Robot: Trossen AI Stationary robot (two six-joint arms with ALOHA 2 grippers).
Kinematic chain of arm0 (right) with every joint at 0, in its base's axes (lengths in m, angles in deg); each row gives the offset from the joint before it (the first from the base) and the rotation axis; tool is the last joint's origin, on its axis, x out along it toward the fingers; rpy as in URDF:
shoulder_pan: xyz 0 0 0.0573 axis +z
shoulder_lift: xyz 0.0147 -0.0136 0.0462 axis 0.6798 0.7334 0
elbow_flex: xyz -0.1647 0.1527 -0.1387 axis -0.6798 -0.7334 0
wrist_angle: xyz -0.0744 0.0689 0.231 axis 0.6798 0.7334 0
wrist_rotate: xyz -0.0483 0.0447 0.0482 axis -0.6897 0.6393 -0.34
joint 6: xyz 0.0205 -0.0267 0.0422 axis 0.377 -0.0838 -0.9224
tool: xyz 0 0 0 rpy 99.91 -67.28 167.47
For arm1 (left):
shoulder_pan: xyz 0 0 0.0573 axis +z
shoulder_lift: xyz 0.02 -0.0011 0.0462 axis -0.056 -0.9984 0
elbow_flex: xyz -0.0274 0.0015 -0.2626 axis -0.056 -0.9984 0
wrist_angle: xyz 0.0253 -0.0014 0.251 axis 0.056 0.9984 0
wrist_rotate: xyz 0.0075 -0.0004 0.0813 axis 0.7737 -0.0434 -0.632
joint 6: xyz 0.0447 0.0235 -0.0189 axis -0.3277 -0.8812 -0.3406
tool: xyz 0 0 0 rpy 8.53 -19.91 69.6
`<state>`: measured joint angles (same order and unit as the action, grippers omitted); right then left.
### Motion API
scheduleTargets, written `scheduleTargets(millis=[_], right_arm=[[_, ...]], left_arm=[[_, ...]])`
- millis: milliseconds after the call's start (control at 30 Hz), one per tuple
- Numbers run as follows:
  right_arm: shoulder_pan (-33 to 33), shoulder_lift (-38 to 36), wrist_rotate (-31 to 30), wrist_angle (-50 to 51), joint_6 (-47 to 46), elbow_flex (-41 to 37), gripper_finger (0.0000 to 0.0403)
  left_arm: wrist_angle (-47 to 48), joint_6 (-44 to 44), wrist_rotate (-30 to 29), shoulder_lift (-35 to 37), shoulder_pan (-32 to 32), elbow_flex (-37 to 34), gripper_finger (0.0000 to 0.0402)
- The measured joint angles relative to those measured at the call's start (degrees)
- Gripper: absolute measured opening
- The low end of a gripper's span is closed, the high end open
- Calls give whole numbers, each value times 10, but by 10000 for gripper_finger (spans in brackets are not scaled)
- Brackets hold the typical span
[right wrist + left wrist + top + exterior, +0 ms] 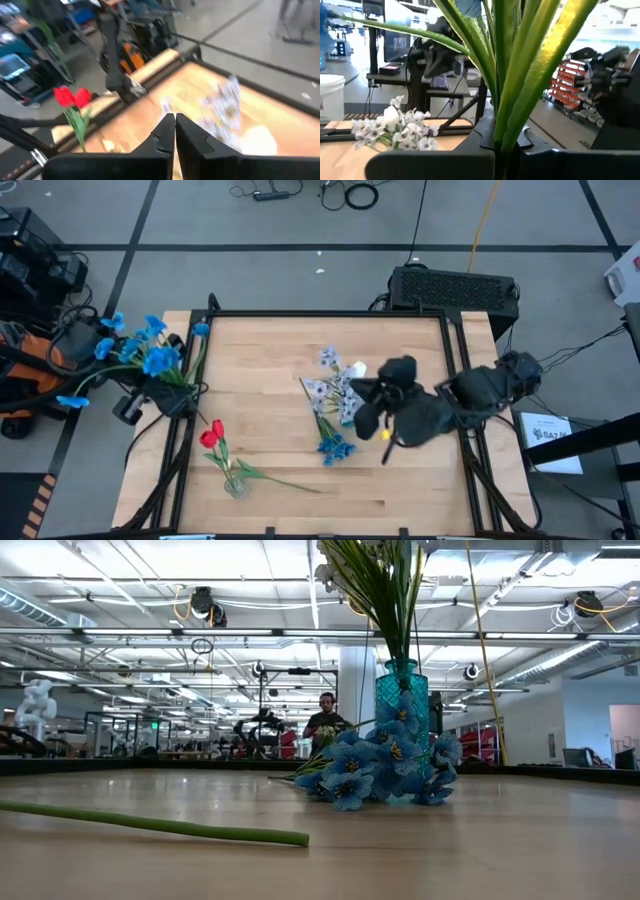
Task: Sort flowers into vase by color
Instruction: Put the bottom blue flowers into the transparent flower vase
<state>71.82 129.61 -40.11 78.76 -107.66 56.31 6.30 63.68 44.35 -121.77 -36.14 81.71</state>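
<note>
Roughly midway, as far as one can judge: the red tulips (211, 436) already stand in a small clear vase (236, 486) near the front left of the table (400, 490), and pale grey-blue sprays (331, 392) fill the teal vase (402, 690) near the middle. A bright blue spray (336, 446) lies loose on the wood just beside that vase, its blooms resting against the glass in the low view, so it is not yet sorted. The left gripper (170, 395), at the table's left edge, is clamped tight on a bunch of bright blue flowers (140, 350) by their green stems (520, 75), held out over the edge. The right gripper (175, 131) hangs above the middle of the table with its fingers pressed together and nothing between them. A cream-white bloom (356, 370) seems to sit by the sprays, though it is too small to be sure. No vase for the blue flowers is visible.
</note>
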Motion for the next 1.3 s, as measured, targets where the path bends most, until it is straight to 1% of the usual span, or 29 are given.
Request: scheduleTargets(millis=[133, 233, 367, 533, 633, 733, 800, 833, 933, 1033, 1133, 1300], right_arm=[[37, 14, -9, 103, -117, 0, 3], [61, 30, -7, 160, -185, -1, 1], [92, 46, -8, 186, -240, -1, 1], [132, 77, -6, 184, -274, 0, 1], [155, 98, -10, 185, -306, 0, 1], [176, 123, -11, 185, -336, -1, 1], [186, 138, -10, 185, -354, -1, 0], [191, 145, -10, 185, -363, -1, 0], [201, 159, -10, 186, -382, -1, 0], [205, 165, -10, 184, -384, -1, 0], [206, 164, -20, 181, -380, -1, 0], [206, 164, -46, 180, -356, -1, 0]], left_arm=[[4, 13, -1, -3, -14, 0, 3], [24, 29, -4, 0, -23, 17, 3], [57, 67, -25, 4, -28, 36, 3], [64, 87, -23, -19, -37, 3, 3], [29, 88, -23, -31, -50, -39, 3], [-82, 80, -23, -43, -74, -91, 3], [-134, 72, -24, -49, -97, -121, 3], [-157, 72, -34, -52, -109, -133, 3], [-212, 83, -92, -61, -148, -172, 3], [-259, 93, -155, -80, -183, -205, 3], [-312, 97, -206, -106, -218, -232, 3], [-380, 84, -311, -177, -272, -252, 3]])
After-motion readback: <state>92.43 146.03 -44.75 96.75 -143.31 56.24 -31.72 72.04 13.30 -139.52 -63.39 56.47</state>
